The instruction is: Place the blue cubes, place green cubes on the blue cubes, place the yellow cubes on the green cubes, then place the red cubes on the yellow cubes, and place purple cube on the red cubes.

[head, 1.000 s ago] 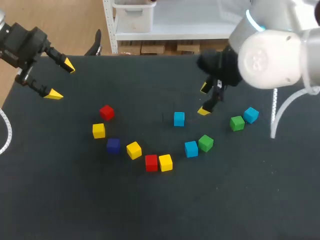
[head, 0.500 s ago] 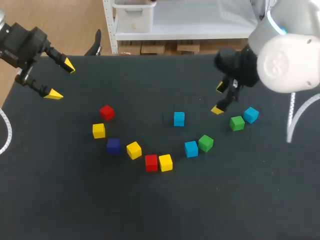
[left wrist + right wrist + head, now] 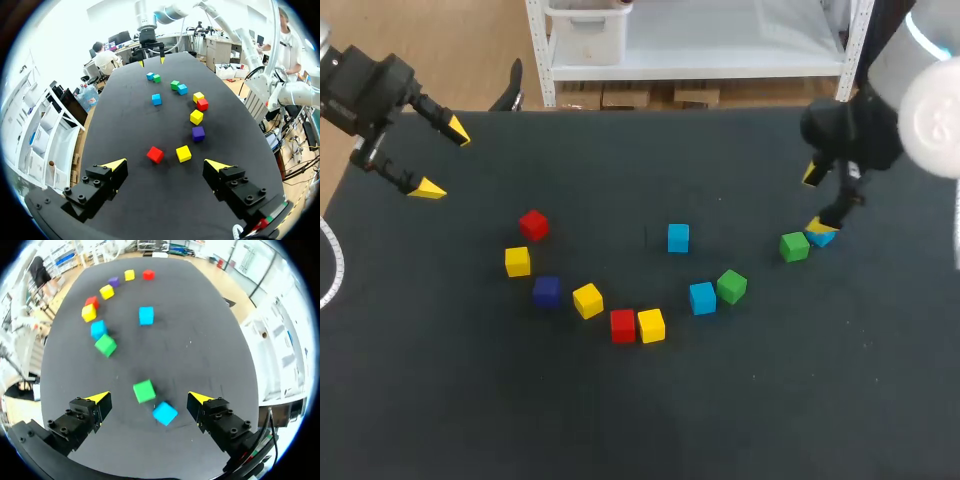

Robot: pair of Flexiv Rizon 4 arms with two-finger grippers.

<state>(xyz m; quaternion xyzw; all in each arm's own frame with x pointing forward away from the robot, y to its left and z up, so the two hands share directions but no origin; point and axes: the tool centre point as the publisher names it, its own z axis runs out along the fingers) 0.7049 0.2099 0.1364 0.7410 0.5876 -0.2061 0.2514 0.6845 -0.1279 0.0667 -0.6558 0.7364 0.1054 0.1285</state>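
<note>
Table (image 3: 620, 420): dark and matte; eleven cubes lie singly on it, none stacked.
Right gripper (image 3: 816, 202): released, fingers spread wide, nothing grasped; positioned at the right end of the cube row.
End blue cube (image 3: 165, 413): on the table below the right gripper's fingers; the wrist view shows a gap on each side, so there is no contact. From above, one yellow tip covers part of it.
End green cube (image 3: 794, 246): just beside the end blue cube, ahead of the right gripper's fingers.
Middle blue cube (image 3: 678, 237): alone near the table's centre, apart from the rest.
Low blue cube (image 3: 702, 297): just beside the second green cube (image 3: 731, 286).
Low yellow cube (image 3: 651, 325): touching the low red cube (image 3: 622, 325), side by side.
Mid yellow cube (image 3: 587, 300): near the purple cube (image 3: 547, 291), not touching it.
Left yellow cube (image 3: 517, 261): between the purple cube and the left red cube (image 3: 533, 224), separate from both.
Left gripper (image 3: 442, 160): released, fingers wide apart, empty; at the far left corner, well apart from every cube.
Stacking: not begun.
</note>
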